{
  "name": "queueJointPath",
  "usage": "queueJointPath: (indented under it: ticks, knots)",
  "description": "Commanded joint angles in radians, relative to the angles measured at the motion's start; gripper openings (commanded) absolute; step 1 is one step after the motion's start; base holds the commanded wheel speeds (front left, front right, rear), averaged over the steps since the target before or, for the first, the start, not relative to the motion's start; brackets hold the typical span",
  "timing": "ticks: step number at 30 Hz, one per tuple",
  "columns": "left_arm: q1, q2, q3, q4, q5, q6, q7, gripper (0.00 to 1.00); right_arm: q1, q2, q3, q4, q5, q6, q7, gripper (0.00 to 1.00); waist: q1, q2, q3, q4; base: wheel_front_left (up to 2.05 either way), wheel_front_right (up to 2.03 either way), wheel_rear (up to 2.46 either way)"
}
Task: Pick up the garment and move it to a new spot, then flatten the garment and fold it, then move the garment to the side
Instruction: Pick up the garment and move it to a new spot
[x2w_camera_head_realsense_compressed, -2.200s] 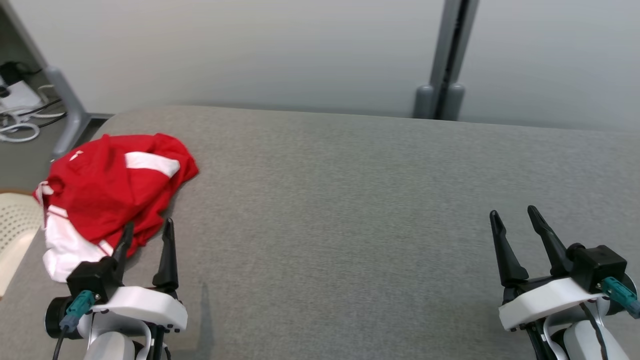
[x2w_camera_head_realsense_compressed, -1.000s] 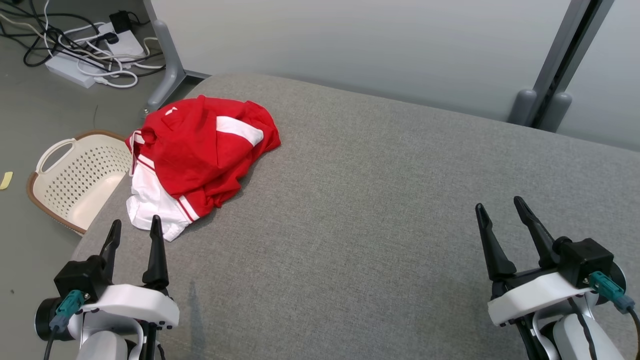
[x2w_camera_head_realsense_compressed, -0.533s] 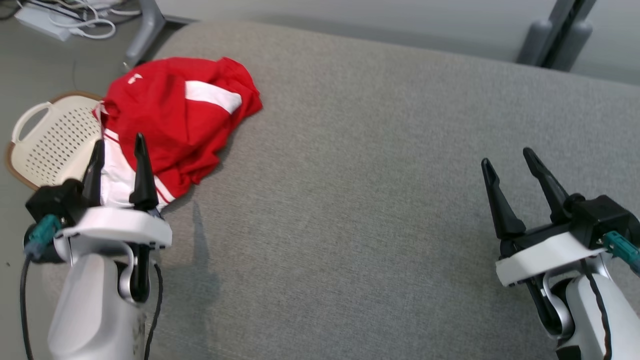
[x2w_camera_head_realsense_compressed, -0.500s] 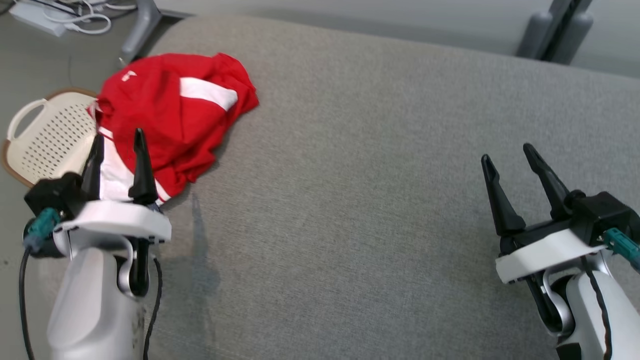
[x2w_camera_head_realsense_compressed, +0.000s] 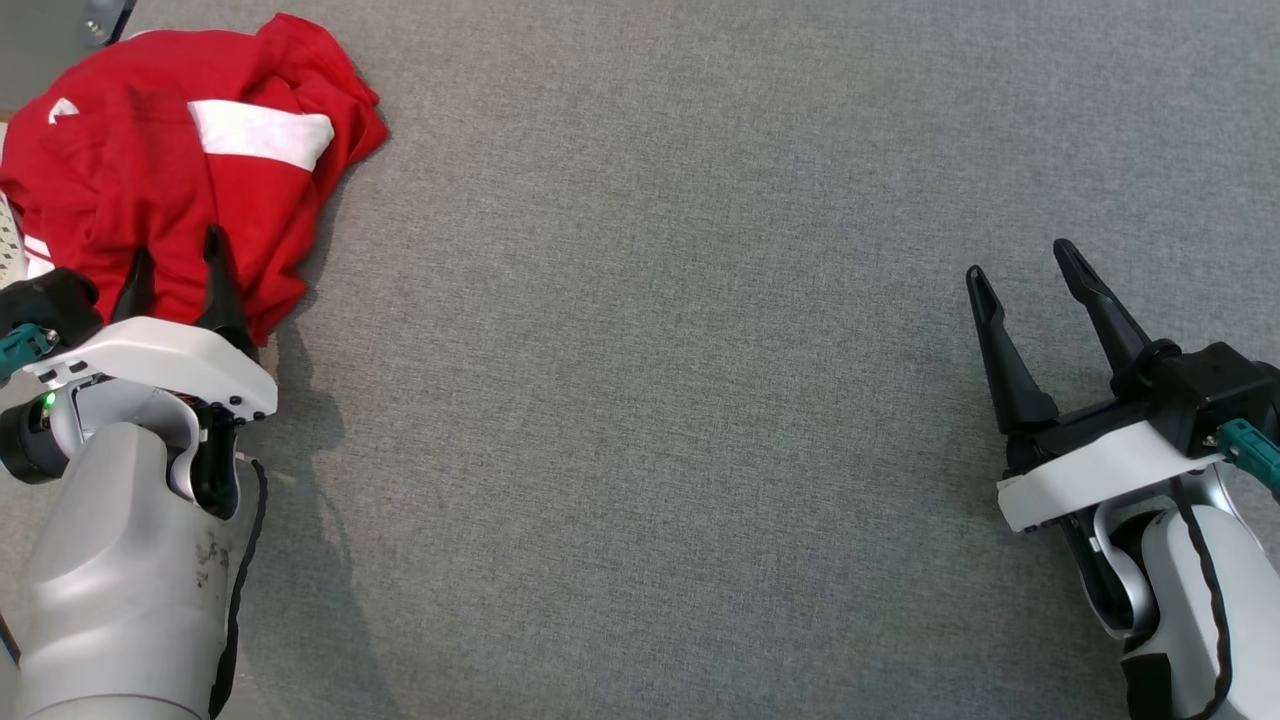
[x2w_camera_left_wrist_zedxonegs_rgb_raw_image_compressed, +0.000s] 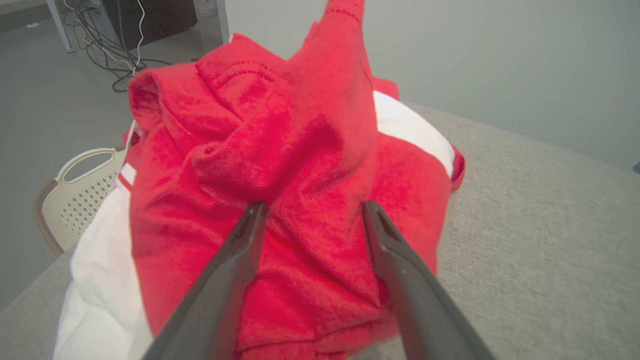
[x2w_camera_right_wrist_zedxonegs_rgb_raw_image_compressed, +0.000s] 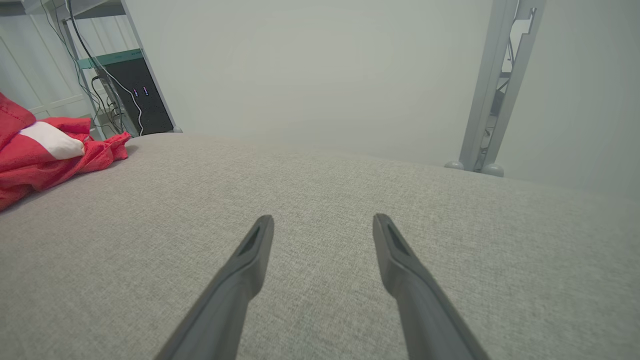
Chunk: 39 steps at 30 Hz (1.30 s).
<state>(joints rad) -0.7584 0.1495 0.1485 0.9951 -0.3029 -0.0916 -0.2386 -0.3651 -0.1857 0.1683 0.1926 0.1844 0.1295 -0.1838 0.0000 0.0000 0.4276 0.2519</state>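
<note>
Left gripper (x2w_camera_head_realsense_compressed: 176, 245) gapes wide over the near edge of the garment (x2w_camera_head_realsense_compressed: 150, 150) — both fingers are spread across red folds with nothing pinched between them; whether the tips touch the cloth I cannot tell. Crumpled, red with white panels, the garment lies at the table's (x2w_camera_head_realsense_compressed: 650, 350) far left corner, with a cream basket (x2w_camera_left_wrist_zedxonegs_rgb_raw_image_compressed: 75, 195) just past that edge. Right gripper (x2w_camera_head_realsense_compressed: 1018, 258) — also spread, empty — hovers over bare grey surface, well apart.
</note>
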Motion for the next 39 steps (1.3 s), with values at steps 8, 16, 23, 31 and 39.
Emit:
queueJointPath:
  ticks: [8, 16, 23, 31, 39]
  knots:
    - [-0.072, 0.023, -0.015, 0.103, -0.018, -0.021, -0.003, 0.00, -0.007, 0.001, -0.010, 0.007, 0.007, 0.002, -0.003, 1.00, 0.0000, 0.0000, 0.000, 0.006, 0.00, 0.00, 0.00]
    - [-0.050, 0.054, -0.010, -0.008, 0.005, -0.013, -0.027, 0.00, 0.023, 0.017, -0.018, 0.035, 0.020, 0.002, -0.025, 1.00, 0.0000, 0.0000, -0.076, 0.010, 0.00, 0.00, 0.00]
    - [0.082, 0.046, 0.015, -0.248, 0.044, 0.005, -0.026, 0.00, 0.073, 0.035, -0.045, 0.053, 0.028, 0.002, -0.047, 1.00, 0.0000, 0.0000, -0.183, -0.004, 0.00, 0.00, 0.00]
    - [0.302, 0.009, -0.011, -0.463, 0.080, 0.021, -0.015, 0.00, 0.134, 0.057, -0.067, 0.058, 0.041, 0.002, -0.057, 1.00, 0.0000, 0.0000, -0.286, -0.039, 0.00, 0.00, 0.00]
    - [0.504, -0.038, -0.043, -0.667, 0.073, 0.051, 0.070, 0.00, 0.191, 0.077, -0.084, 0.048, 0.046, 0.002, -0.061, 1.00, 0.0000, 0.0000, -0.338, -0.083, 0.00, 0.00, 0.00]
